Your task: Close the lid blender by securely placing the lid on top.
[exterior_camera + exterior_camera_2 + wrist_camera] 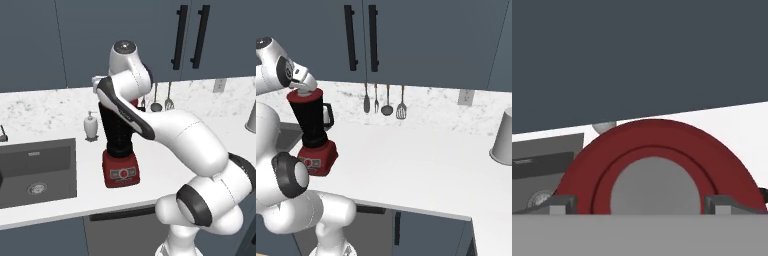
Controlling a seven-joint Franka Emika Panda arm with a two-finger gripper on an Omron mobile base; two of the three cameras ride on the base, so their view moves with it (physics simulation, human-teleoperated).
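Two finger tips stand apart at either side of the lid's grey knob, without clearly touching it, as seen from the hand camera. The gripper sits directly above the lid, a red disc on top of the blender. The blender's dark jar stands upright on its red base on the white counter. A soap dispenser stands just beside the blender at its nine o'clock from the left camera, with the sink further that way. Utensils hang on the wall at the blender's two o'clock in the right view.
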